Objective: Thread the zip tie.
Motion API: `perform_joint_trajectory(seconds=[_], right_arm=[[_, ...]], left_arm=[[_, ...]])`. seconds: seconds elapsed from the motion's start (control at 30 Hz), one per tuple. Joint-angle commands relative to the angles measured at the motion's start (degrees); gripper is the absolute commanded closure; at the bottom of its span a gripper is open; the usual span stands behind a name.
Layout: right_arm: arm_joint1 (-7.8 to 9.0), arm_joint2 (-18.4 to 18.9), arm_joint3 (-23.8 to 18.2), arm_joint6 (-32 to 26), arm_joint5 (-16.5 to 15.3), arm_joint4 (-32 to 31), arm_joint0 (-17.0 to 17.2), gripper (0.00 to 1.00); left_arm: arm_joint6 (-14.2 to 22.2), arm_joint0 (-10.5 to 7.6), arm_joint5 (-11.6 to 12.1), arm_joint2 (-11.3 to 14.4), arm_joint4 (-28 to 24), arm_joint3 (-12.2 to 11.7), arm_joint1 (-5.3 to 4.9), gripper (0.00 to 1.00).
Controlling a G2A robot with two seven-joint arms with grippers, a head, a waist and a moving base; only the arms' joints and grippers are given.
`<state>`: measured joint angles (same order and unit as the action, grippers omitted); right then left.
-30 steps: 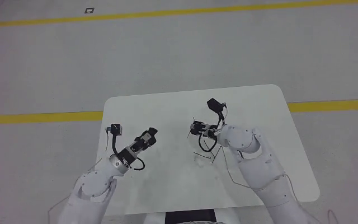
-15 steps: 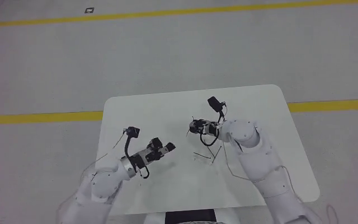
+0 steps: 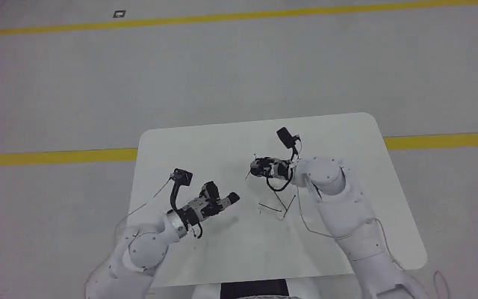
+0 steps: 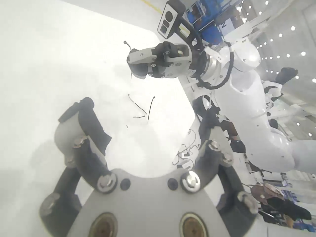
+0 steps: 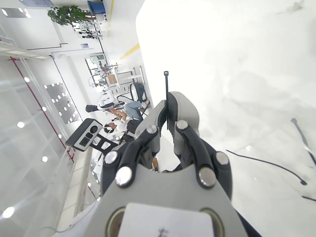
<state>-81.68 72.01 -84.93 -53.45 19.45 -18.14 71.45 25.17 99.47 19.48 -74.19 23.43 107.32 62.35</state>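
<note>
**Desk:** Where to look for the zip tie (image 5: 166, 82)?

**Photographer:** Just right of centre in the top view, over the white table (image 3: 336, 142). Black, thin, pinched in the right gripper (image 5: 169, 99).

**Desk:** How to word that grip?

**Photographer:** Closed tight on the strap, pad against pad, with no gap beyond the tie's own thickness. Small square head poking straight out past the fingertips. From the left wrist camera, a short thin length also visible on the gripper's other side.

**Desk:** And the left gripper (image 4: 145, 109)?

**Photographer:** Lower left of centre in the top view, also over the table, aimed toward the right one. Spread wide, with nothing between the dark fingers (image 4: 85, 114).

**Desk:** Close together?

**Photographer:** No, apart, with a bare strip of tabletop between the two.

**Desk:** Anything else worth a line?

**Photographer:** A few loose zip ties (image 3: 270, 205), black like the held one. Lying flat near the middle of the top view, just below the right gripper and to the right of the left one. Two of them crossed or nearly so; hard to tell at that thickness. Touching neither gripper.
</note>
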Motion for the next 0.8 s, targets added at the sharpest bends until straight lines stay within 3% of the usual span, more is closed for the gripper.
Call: perform_joint_trajectory(seconds=[0.0,0.23,0.47,0.77], right_arm=[[-0.01,-0.3,0.1,1.2,-0.1,0.8,0.5,1.0],[-0.39,0.6,3.5,3.0,0.0,8.3,-0.1,1.0],[-0.86,0.4,7.6,4.0,0.0,13.4,-1.5,1.0],[-0.86,0.4,7.6,4.0,0.0,13.4,-1.5,1.0]], left_arm=[[-0.3,-0.59,0.0,0.4,3.0,0.4,-0.07,0.0],[-9.4,-1.28,0.0,4.9,19.6,-1.0,-0.24,0.0],[-19.2,-1.76,0.0,6.8,28.2,-3.8,-0.48,0.0],[-19.2,-1.76,0.0,6.8,28.2,-3.8,-0.48,0.0]])
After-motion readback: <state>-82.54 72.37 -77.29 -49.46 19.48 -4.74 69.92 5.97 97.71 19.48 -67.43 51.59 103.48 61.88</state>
